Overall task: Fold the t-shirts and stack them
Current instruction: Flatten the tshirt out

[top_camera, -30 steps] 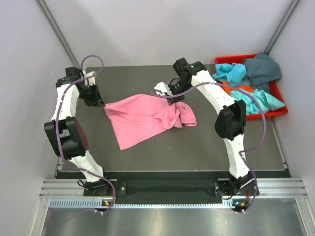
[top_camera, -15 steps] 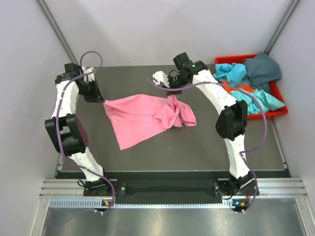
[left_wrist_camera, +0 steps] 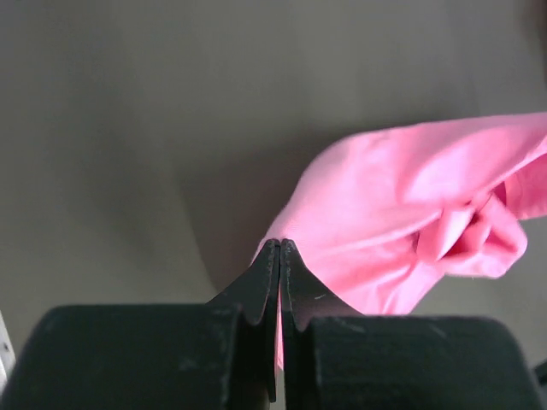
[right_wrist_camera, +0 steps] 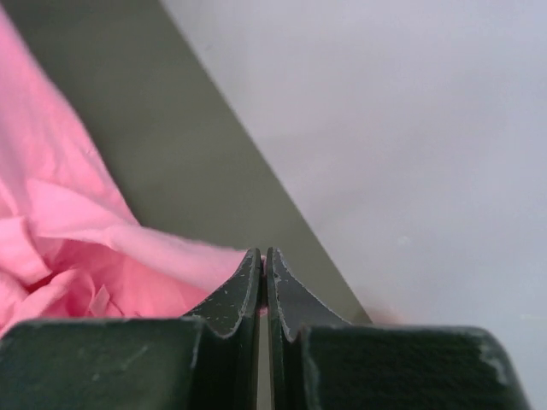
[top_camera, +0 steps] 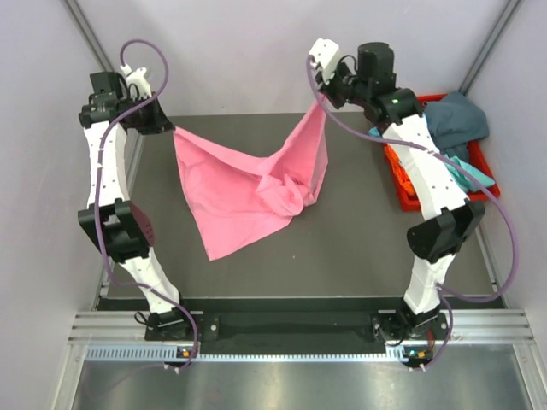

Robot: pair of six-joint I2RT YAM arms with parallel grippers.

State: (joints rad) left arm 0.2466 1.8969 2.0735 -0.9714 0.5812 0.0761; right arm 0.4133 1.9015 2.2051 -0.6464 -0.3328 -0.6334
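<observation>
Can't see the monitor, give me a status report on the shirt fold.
Left gripper shut on pink t-shirt. Right gripper shut on it too. Shirt slung between, lower part on table. Nothing blocking.

The pink shirt [top_camera: 239, 184] you were handling was soft matt cloth, creased and bunched into folds. The fingers of your left gripper [left_wrist_camera: 279, 243] and right gripper [right_wrist_camera: 263, 253] looked like black matt plastic, slightly grainy and faintly scuffed. Your table [top_camera: 367, 248] had a dark, smooth, matt top. The bin [top_camera: 400, 190] was red plastic with a slight gloss. The arm shells [top_camera: 427, 162] were smooth white plastic, and the rail [top_camera: 487, 329] at the near edge was pale brushed metal.
</observation>
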